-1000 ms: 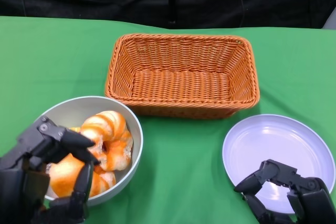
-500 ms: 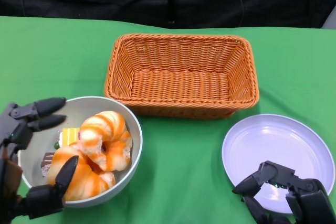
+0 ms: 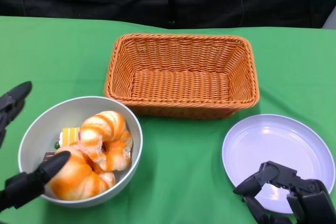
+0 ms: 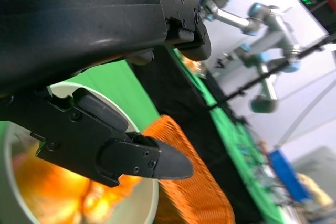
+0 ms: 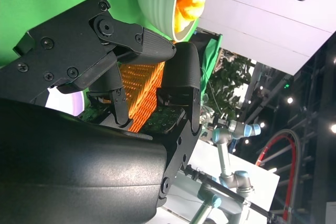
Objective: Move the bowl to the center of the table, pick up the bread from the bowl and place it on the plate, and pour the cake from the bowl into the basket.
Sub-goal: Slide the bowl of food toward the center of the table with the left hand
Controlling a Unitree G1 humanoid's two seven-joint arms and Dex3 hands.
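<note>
Right now your left hand (image 3: 21, 182) is spread wide around the bowl (image 3: 34, 135), one finger low at the near rim above the bread, another up past the far-left rim; it holds nothing. It is opening and moving off to the left, so the slide to centre isn't under way. Bowl sits at the counter's (image 3: 58, 56) front left, well short of centre, with the bread (image 3: 102, 140) piled in it: glossy orange-and-cream swirled rolls, rounded, probably soft. The cake (image 3: 70, 135) is a small yellow-and-white block wedged behind the rolls, with a dark piece just beside it; too small to say more. Bowl is smooth pale grey, thick rounded rim, likely slick on the green cloth. Your right hand (image 3: 286, 192) waits over the near edge of the plate (image 3: 294, 140), fingers part-curled and nearly closed, nothing in it. Plate is flat, glossy white, shallow lip, at front right. Basket (image 3: 184, 74) is orange wicker, rectangular, steep sides, sitting past both, so the pour should have a deep target. Watch the rolls: they sit within the rim but could tip out on a jerky slide.
</note>
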